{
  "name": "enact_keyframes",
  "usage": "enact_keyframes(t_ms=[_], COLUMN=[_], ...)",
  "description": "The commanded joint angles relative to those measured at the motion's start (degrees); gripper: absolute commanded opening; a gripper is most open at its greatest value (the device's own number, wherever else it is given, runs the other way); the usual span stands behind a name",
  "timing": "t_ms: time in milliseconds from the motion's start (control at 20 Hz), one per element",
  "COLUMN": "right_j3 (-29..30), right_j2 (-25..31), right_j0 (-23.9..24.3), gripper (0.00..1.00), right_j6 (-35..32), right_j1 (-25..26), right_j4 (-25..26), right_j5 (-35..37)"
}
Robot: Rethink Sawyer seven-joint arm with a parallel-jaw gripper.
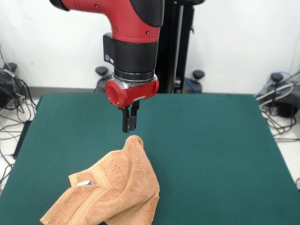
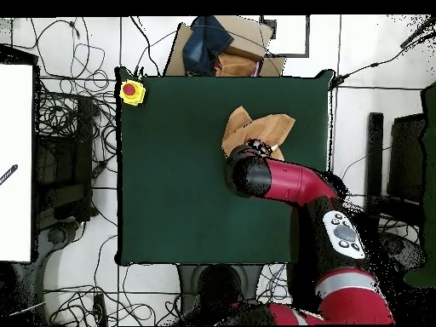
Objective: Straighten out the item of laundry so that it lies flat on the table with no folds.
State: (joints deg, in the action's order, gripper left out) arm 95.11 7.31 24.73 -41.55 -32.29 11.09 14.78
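Careful: your hand [image 1: 130, 125], fingers nearly together and holding nothing, hangs just above the towel [image 1: 112, 190] peak, so pinching there may only bunch it further on the worktop [image 1: 211, 150].

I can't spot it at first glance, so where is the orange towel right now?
In the front view the towel lies crumpled on the green table at the near edge, left of centre, one corner peaking up just under the gripper.

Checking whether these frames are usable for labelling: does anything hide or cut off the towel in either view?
Front view: the towel runs off the bottom edge; the end effector hangs clear above its raised peak. Overhead view: the arm covers the towel's near side.
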Motion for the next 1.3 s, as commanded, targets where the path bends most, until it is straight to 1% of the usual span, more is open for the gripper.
enact_keyframes(t_ms=[50, 450, 1050, 1150, 1200, 1300], right_j3=[2.9, 3.0, 3.2, 3.6, 3.8, 4.2], right_j2=[-1.7, -2.1, -2.1, -1.5, -1.2, -0.5], right_j0=[-2.6, -3.2, -3.1, -2.6, -2.3, -1.7], gripper=[0.00, 0.00, 0.00, 0.00, 1.00, 1.00], right_j6=[-16.7, -16.2, -16.3, -15.9, -15.7, -15.1], right_j1=[2.6, 3.1, 3.2, 3.1, 3.0, 3.0], right_j4=[-1.3, -1.4, -1.1, -1.1, -1.1, -0.8], right_j5=[-1.8, -1.9, -3.1, -2.8, -2.6, -2.7])
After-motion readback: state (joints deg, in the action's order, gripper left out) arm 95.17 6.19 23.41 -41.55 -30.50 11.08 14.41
